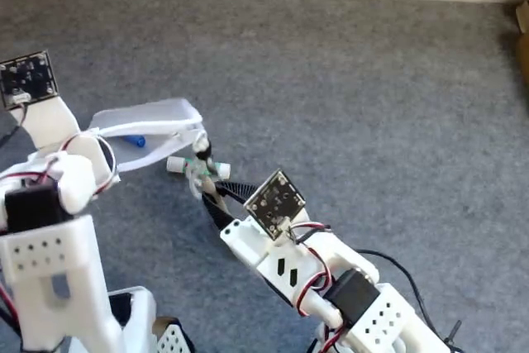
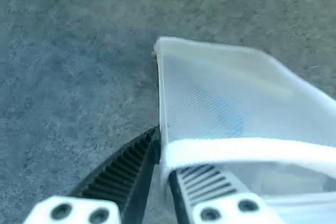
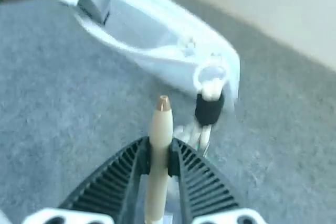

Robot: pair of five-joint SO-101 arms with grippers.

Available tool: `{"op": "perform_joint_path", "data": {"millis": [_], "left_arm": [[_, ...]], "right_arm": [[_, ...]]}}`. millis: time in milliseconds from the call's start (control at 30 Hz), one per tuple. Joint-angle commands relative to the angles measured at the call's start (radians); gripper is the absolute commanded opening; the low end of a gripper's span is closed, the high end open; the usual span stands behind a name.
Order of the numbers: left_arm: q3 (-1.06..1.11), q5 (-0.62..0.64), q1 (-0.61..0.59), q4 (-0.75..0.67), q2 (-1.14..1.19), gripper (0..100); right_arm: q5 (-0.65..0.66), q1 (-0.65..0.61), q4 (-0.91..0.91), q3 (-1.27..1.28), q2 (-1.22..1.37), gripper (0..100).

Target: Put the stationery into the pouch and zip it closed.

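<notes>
from where i stand, the left tool [image 2: 163,163] is clenched on the white band along one edge of the pouch [image 2: 236,98], the jaws pinching the fabric between them. the pouch is a pale mesh thing stretched out over the grey tabletop [image 1: 372,105], and a small blue item [image 1: 136,140] shows through its side, so something is already in there. the right tool [image 3: 159,156] grips a cream pen [image 3: 160,124] low on its barrel, brown tip pointing towards the far end of the pouch. a zip-pull tassel with a black band hangs right at that end, by a ring from the pouch.

the pouch looks light and floppy to me. it will sag and fold wherever nothing holds it, so the stiffer band by the zip is the sensible place to grab, and i'd guess the mouth needs holding open while anything goes in. the pens look light, rigid and smooth, likely to swivel or slide in the jaws, so a hold near the middle of the barrel seems safest
</notes>
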Motion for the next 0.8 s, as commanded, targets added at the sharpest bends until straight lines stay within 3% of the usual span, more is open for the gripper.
{"op": "perform_joint_path", "data": {"millis": [0,433,767], "left_arm": [[-0.068,0.006,0.077,0.003,-0.068,1],[-0.068,0.005,0.084,-0.005,-0.051,1],[-0.067,0.008,0.084,-0.006,-0.048,1]], "right_arm": [[-0.011,-0.004,-0.102,0.025,-0.027,0.5],[-0.017,-0.007,-0.274,0.038,-0.03,0.5],[-0.015,-0.045,-0.55,0.031,-0.03,0.5]]}}
